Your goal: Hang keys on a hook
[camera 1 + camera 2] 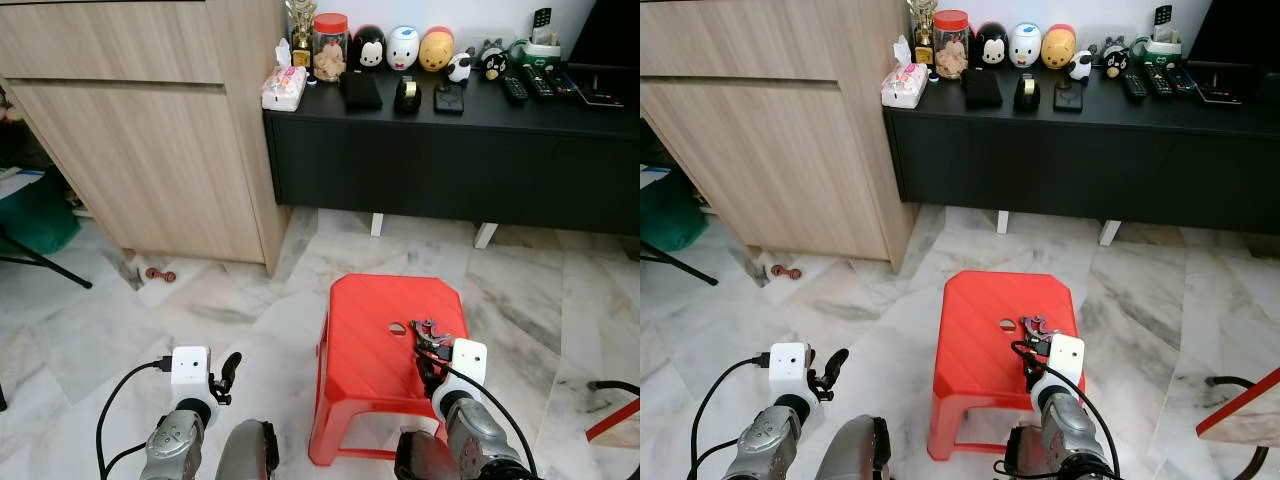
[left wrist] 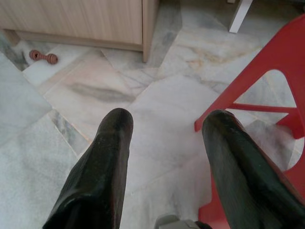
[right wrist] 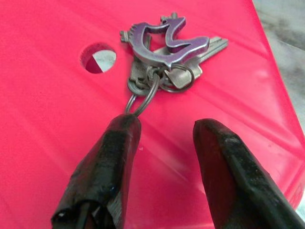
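A: Where does the right gripper (image 3: 164, 131) stand?

B: Low over the red stool (image 1: 370, 385), its two black fingers (image 3: 107, 167) spread apart with nothing between them. One tip lies just by a loop of the key ring; whether it touches cannot be told.

A: And the keys (image 3: 167, 59)?

B: One bunch, flat on the stool's seat just beside its round hole (image 3: 97, 57), right ahead of the open fingers. It carries a purplish metal charm, at least one plain key, and two or three rings; the exact count of keys is hidden under the charm.

A: How would it handle?

B: Probably light, hard and loose-jointed, so it would dangle and swing once lifted, and smooth metal on smooth plastic may skate away under a push. The raised charm or the ring standing nearest looks the best place to pinch.

A: The other arm?

B: The left gripper (image 2: 167, 143) hangs over the marble floor (image 1: 220, 300) beside the stool, fingers also parted, empty. One small reddish object (image 2: 44, 57) lies near the wooden cabinet (image 1: 150, 130).
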